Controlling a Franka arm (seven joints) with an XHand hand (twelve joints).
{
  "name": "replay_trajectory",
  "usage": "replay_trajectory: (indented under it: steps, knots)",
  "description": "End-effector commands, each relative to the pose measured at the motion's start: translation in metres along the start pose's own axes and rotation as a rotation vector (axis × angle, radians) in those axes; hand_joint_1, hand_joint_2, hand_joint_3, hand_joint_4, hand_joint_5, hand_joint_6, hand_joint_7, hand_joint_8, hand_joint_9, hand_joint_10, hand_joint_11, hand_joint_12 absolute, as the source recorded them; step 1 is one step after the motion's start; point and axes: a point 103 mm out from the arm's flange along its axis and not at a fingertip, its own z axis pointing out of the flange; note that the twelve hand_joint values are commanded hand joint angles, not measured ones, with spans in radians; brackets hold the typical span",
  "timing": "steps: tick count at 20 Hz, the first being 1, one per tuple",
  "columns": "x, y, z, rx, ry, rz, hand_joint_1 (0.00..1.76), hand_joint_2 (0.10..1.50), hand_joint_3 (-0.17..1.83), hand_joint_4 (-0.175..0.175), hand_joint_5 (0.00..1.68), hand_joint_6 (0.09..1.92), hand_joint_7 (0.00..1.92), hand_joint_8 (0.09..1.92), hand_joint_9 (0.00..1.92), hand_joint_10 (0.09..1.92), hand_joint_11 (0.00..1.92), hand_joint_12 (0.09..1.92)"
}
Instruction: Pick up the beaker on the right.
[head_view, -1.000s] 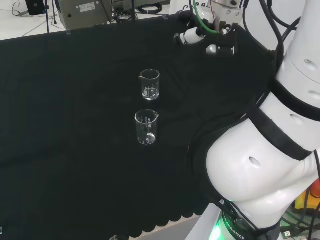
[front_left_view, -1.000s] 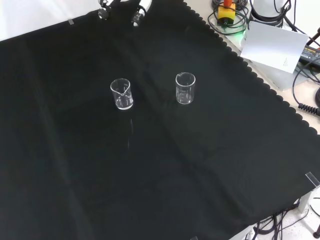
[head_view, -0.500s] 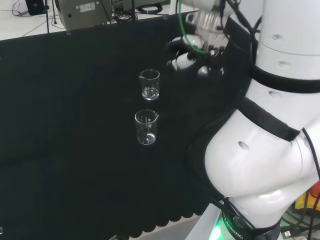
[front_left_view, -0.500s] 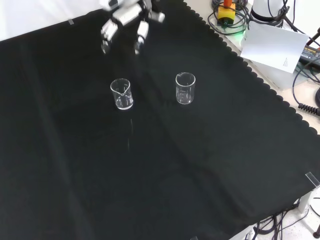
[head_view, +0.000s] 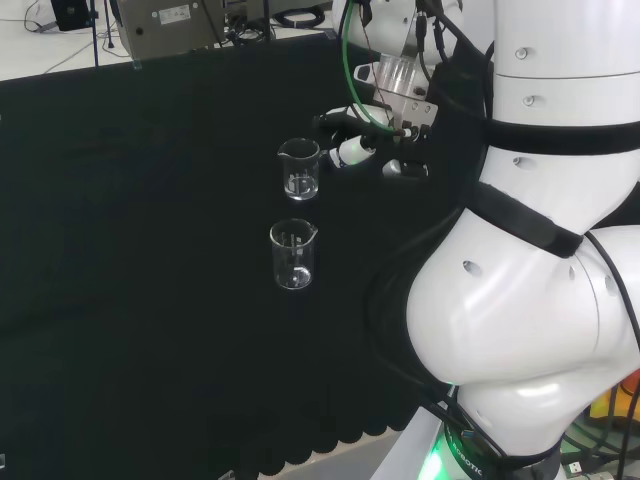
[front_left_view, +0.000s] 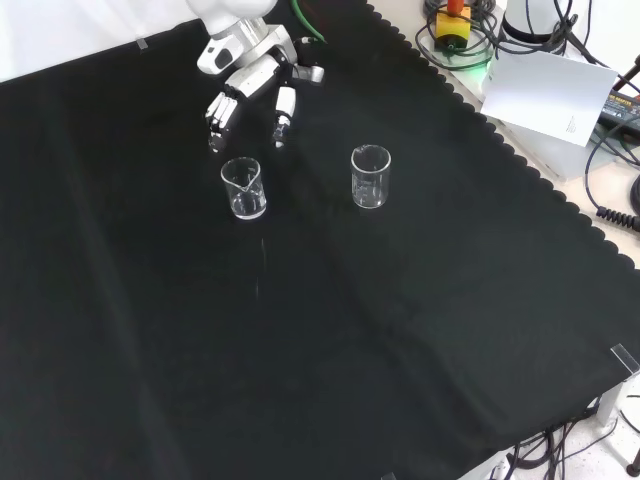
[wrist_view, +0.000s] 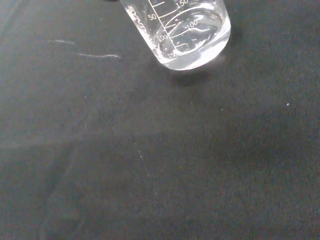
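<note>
Front view: hand (front_left_view: 247, 75) fingers apparently spread, just beside beaker (front_left_view: 243, 188).

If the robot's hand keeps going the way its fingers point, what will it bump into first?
Probably the beaker just in front of the hand; the fingers point toward it in the front view. Exact depth is hard to judge.

A black cloth (front_left_view: 330, 330) with a scalloped edge covers the surface. Two clear beakers stand upright on it, well apart: in the front view, one at left (front_left_view: 244, 188), the other to its right (front_left_view: 370, 177)
</note>
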Motion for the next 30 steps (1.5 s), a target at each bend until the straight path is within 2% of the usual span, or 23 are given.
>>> replay_trajectory:
  steps: [1, 3, 6, 11, 15, 21, 30]
  knots:
    - [-0.007, 0.016, 0.010, 0.035, 0.106, -0.051, 0.83, 0.97, -0.17, -0.023, 0.28, 0.09, 0.18, 0.62, 0.36, 0.61, 0.12, 1.36]
    - [-0.009, 0.021, 0.014, 0.052, 0.132, -0.067, 0.84, 0.97, -0.17, -0.023, 0.27, 0.09, 0.17, 0.62, 0.36, 0.61, 0.12, 1.36]
    - [-0.009, 0.029, 0.020, 0.089, 0.173, -0.088, 0.83, 0.95, -0.17, -0.022, 0.22, 0.09, 0.06, 0.58, 0.27, 0.59, 0.02, 1.38]
    - [-0.012, 0.039, 0.028, 0.064, 0.229, -0.095, 0.83, 0.94, -0.17, -0.020, 0.19, 0.09, 0.01, 0.57, 0.22, 0.59, 0.00, 1.35]
    - [-0.012, 0.046, 0.033, 0.046, 0.265, -0.127, 0.83, 0.93, -0.17, -0.018, 0.20, 0.09, 0.02, 0.58, 0.21, 0.60, 0.00, 1.33]
    - [-0.003, 0.049, 0.040, 0.025, 0.291, -0.201, 0.85, 0.92, -0.17, -0.020, 0.31, 0.09, 0.17, 0.64, 0.35, 0.64, 0.00, 1.36]
    - [-0.005, 0.055, 0.053, 0.004, 0.304, -0.170, 0.88, 0.91, -0.17, -0.024, 0.38, 0.09, 0.24, 0.67, 0.41, 0.65, 0.03, 1.38]
